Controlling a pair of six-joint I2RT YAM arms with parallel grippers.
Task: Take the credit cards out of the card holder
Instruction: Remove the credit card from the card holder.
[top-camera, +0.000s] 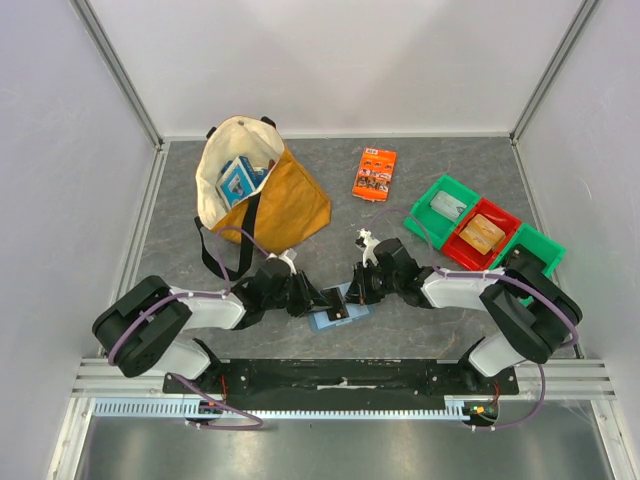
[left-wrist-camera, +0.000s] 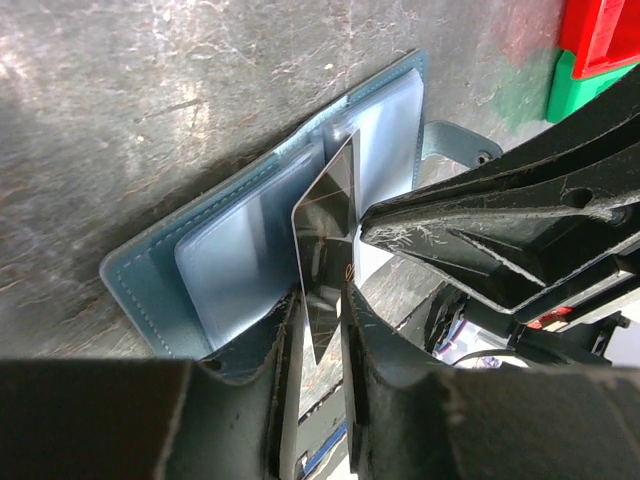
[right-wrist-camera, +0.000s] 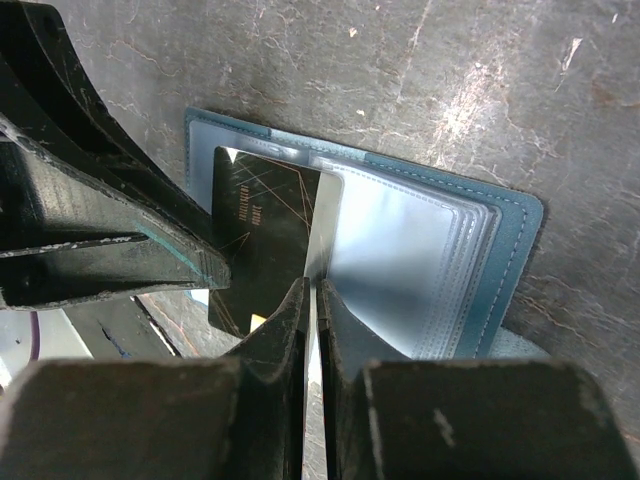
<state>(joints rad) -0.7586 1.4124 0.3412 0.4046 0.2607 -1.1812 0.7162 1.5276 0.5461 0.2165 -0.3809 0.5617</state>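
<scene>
A mustard-yellow tote bag (top-camera: 290, 205) with a cream lining and black straps is slumped at the back left of the mottled grey table (top-camera: 460, 160). A blue-and-white box (top-camera: 240, 180) can be seen sticking up inside its open mouth. An orange printed packet (top-camera: 375, 172) is laid flat near the back middle, apart from the bag. On the right, three small bins are lined up touching in a diagonal row: a green bin (top-camera: 428, 195) with something pale in it, a red bin (top-camera: 506, 212) with something tan in it, and a second green bin (top-camera: 540, 242) whose inside can't really be made out. Plain white walls (top-camera: 330, 60) are set around the table.
</scene>
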